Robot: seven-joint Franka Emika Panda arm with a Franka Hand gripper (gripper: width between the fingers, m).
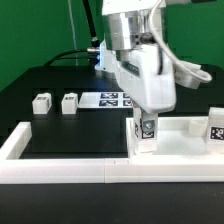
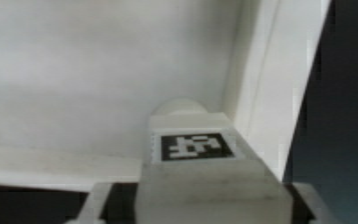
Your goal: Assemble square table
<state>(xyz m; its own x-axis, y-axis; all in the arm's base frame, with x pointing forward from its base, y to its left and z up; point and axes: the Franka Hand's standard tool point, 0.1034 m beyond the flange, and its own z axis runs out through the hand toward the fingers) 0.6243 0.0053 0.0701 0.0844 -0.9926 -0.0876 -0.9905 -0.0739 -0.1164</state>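
Leg-fitting step: the arm's fingers (image 2: 119,205) pinch a small white tagged plastic leg block (image 1: 146,130) upright over a corner of the white square rimmed plastic tabletop (image 1: 185,146). The next move likely calls for opening the fingers to release it.

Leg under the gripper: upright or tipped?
Upright. In the exterior view the leg stands vertical, tag facing the camera, held by the gripper at a corner of the table top. Socket seating: cannot tell.
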